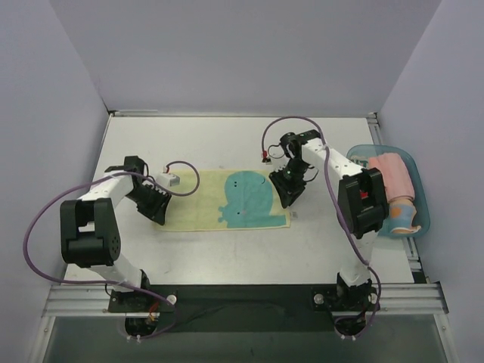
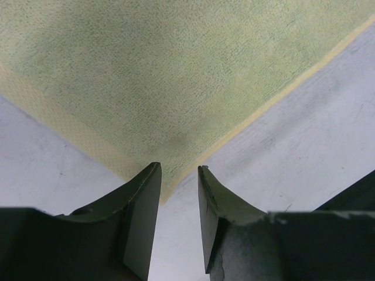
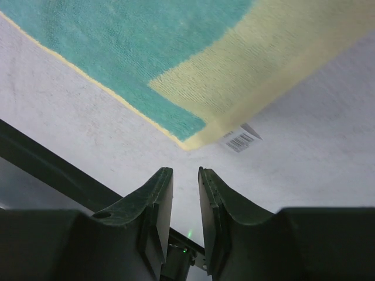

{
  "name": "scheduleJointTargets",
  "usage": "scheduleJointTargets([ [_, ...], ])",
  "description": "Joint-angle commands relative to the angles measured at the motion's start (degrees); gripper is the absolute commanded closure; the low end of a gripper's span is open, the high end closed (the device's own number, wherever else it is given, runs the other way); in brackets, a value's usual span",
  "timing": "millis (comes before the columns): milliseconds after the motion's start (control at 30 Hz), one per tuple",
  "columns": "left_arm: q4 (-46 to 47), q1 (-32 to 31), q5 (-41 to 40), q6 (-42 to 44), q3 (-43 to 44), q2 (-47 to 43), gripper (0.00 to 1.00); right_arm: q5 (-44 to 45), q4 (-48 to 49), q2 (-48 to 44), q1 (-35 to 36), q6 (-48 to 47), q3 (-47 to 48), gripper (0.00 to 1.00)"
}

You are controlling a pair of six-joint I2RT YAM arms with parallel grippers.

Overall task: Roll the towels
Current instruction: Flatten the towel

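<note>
The pale yellow towel (image 1: 204, 200) with a teal-green patch (image 1: 249, 200) lies flat on the table. My left gripper (image 1: 157, 210) hangs over its front left corner. In the left wrist view that corner (image 2: 167, 184) lies just past the tips of the left gripper (image 2: 179, 167), whose jaws stand apart with nothing between them. My right gripper (image 1: 286, 198) is at the front right corner. Seen from the right wrist, the right gripper (image 3: 185, 170) has a narrow empty gap and sits short of the towel's corner (image 3: 193, 137) and its barcode label (image 3: 240, 139). A pinkish-red towel (image 1: 393, 175) lies rolled in the tray.
The light blue tray (image 1: 423, 198) stands at the table's right edge, beside the right arm's elbow (image 1: 363, 200). Grey walls close in the table at the back and both sides. A dark rail (image 3: 53, 170) runs along the near edge.
</note>
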Motion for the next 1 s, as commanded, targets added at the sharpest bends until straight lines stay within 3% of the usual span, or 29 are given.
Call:
scheduleJointTargets([
  [0,-2.5,0.5,-0.5,2.3,0.6,-2.3,0.59,2.4,-3.6,4.5,3.2,0.1,-0.9,0.75],
  [333,2.2,2.3,-6.4,2.3,-3.0,4.1,0.7,13.9,-4.6,13.7,5.5,1.4,0.0,0.75],
  [533,2.5,2.3,-4.9,2.2,-2.8,4.3,0.73,13.5,-5.2,12.3,4.8,-0.2,-1.7,0.73],
  [700,-2.7,2.3,4.0,4.3,4.0,1.6,0.53,2.8,-6.5,4.3,4.9,-2.0,2.2,0.52],
  [833,-6.7,2.6,10.3,4.2,13.3,1.9,0.46,-0.1,-6.5,0.8,1.7,-2.5,9.0,0.48],
  [967,-4.7,3.0,12.0,0.8,21.7,5.6,0.47,-2.3,-6.5,4.0,-6.5,-1.3,20.4,0.48],
])
